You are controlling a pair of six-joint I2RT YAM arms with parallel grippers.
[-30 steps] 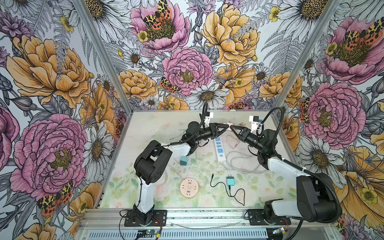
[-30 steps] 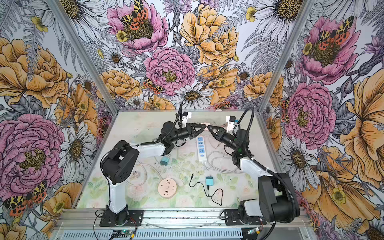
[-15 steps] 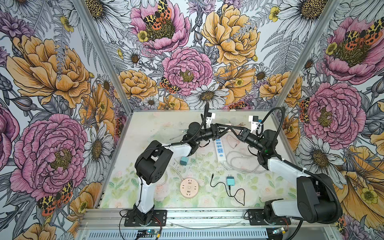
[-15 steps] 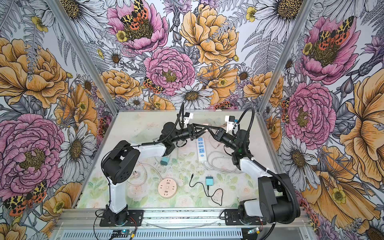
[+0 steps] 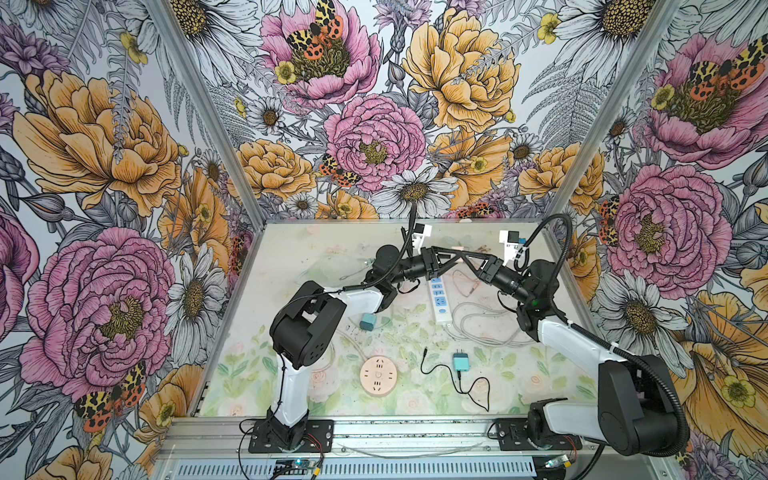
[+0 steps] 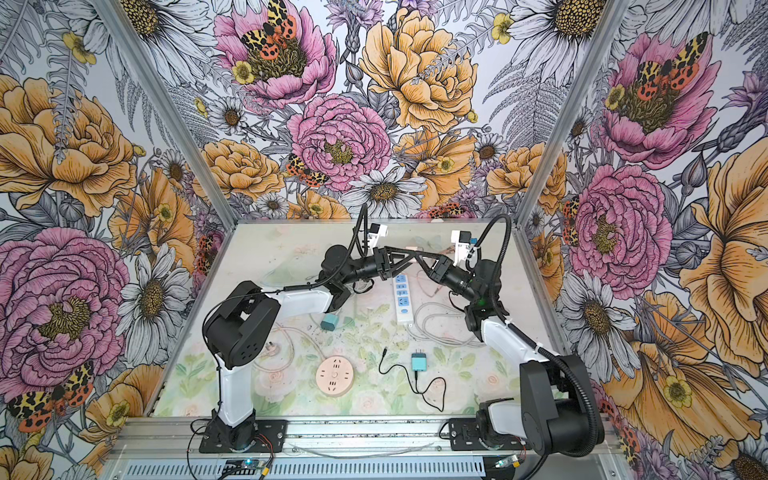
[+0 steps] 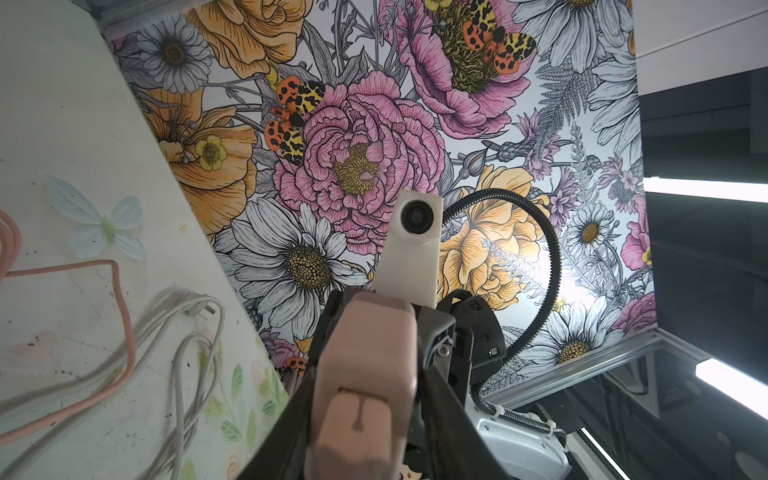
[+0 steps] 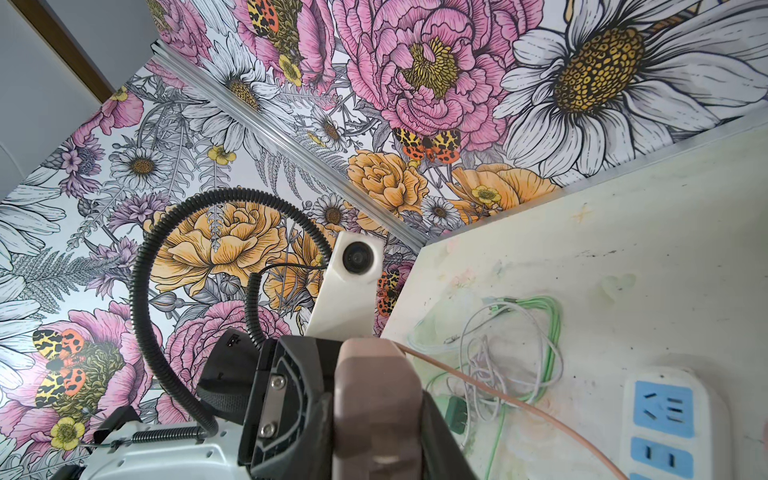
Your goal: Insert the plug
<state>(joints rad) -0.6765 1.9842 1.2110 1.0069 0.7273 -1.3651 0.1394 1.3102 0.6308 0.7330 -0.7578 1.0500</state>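
Counting the arms: you have two, each with one gripper. The left gripper and right gripper meet tip to tip above the far end of the white power strip, toward the far edge of the table.
Plug: one pink plug, aloft between the two grippers and clear of the table.
Right gripper: clamped on the pink plug, with a finger on each side of it.
Left gripper: its fingers flank the same plug, but you cannot tell whether they press on it or stand off it.
Sockets: one white power strip lies along the middle of the table, and one round pink socket sits near the near edge.
Teal items: two. One teal charger lies toward the near edge and one teal block lies beside the left arm.
Cables: one pink cable, one grey cable coiled on the right arm's side of the strip, and one tangle of thin green and white leads toward the far edge.
Hidden: the plug's pins are out of your sight. Both wrist views cut the plug off at the frame edge, and it covers the fingertips. In both top views it is only a small pink sliver. The grippers cover the strip's far end. The right wrist view cuts the strip off with two blue sockets showing.
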